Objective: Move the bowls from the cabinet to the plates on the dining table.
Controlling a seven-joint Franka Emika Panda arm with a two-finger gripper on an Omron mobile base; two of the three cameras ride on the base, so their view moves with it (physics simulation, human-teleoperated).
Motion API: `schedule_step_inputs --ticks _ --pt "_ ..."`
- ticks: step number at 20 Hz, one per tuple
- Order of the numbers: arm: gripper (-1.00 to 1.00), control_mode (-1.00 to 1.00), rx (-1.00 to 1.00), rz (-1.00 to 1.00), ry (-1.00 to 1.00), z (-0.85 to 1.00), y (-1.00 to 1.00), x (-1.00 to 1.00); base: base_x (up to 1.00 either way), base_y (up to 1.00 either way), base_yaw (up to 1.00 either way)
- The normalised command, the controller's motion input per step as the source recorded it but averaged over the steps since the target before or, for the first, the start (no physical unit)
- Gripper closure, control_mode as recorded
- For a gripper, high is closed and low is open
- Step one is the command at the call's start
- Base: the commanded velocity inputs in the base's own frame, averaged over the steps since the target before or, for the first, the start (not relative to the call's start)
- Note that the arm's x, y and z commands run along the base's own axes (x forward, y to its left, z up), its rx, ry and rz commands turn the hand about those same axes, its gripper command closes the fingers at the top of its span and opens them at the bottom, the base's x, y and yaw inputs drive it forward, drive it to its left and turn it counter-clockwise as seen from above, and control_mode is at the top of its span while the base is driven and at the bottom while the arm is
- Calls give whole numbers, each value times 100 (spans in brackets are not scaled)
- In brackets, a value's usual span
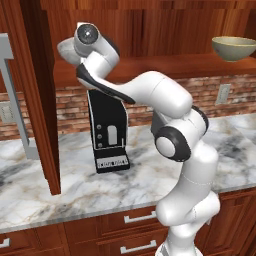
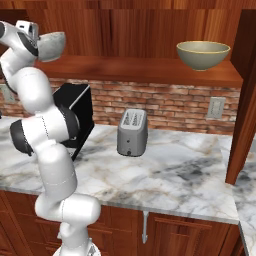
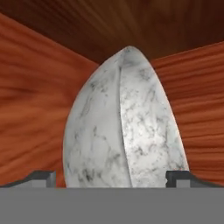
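A pale grey-white speckled bowl (image 3: 124, 127) stands on its edge in the hand view, close in front of the hand. My gripper (image 3: 110, 177) is open, one fingertip (image 3: 41, 177) on either side of the bowl's lower part and no visible contact. That bowl (image 2: 52, 44) sits at the left end of the cabinet shelf (image 2: 140, 67), by the raised hand. The tan-beige bowl (image 2: 202, 54) rests upright at the shelf's right end (image 1: 234, 47). The dining table and the plates are out of view.
Below the shelf lies a marble counter (image 1: 75, 195) with drawers, carrying a black coffee machine (image 1: 107, 132) and a silver toaster (image 2: 132, 132). Open cabinet doors hang at the left (image 1: 45, 100) and the right (image 2: 245, 100). A brick wall (image 2: 175, 105) backs the counter.
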Motion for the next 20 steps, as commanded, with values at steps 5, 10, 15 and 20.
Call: schedule_step_inputs --ticks 5,10,15,20 --pt "-100 -100 -5 6 -5 -83 26 0 0 0 0" --pt "-100 -100 -11 7 -10 -76 6 -3 0 0 0" --pt "100 -100 -5 1 -9 -27 0 0 0 0 0" --pt "100 -100 -1 0 -12 -9 -6 -12 0 0 0"
